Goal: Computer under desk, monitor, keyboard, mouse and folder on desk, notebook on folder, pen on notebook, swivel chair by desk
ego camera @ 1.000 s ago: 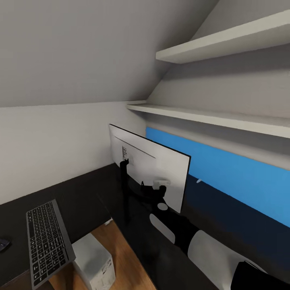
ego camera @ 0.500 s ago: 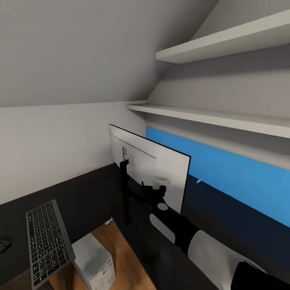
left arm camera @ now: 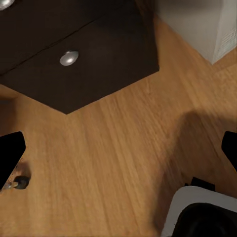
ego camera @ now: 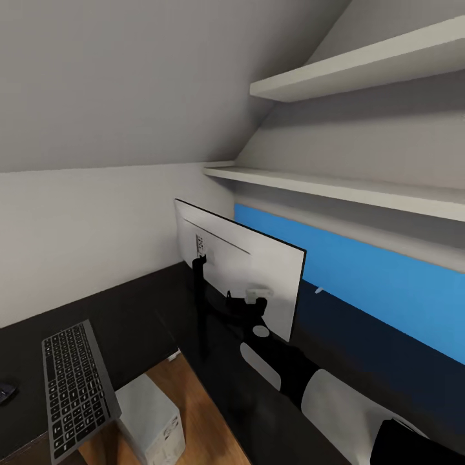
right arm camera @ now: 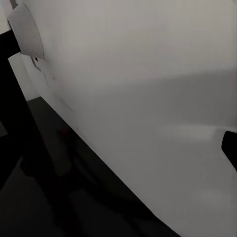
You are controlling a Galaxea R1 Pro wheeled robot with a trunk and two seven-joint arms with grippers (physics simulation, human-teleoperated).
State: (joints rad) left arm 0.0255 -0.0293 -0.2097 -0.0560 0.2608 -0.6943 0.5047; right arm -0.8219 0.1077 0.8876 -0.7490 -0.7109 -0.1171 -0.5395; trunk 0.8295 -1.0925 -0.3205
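Black desk [ego camera: 129, 310]: monitor [ego camera: 252, 271], keyboard [ego camera: 74, 387] | right claw [ego camera: 255, 298] at monitor, grip unclear | left claw [left arm camera: 118, 148] spread

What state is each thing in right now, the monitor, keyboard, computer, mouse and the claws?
monitor: upright on the desk, back facing the camera
keyboard: flat on desk, overhanging its edge
computer: upright on floor
mouse: on desk
right claw: at monitor's back, grip unclear
left claw: open, empty

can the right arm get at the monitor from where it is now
Probably yes. The right gripper sits right up against the pale back of the monitor, beside its black stand, with nothing between them. The right wrist view looks straight at that panel from close by. Whether the fingers touch it is unclear.
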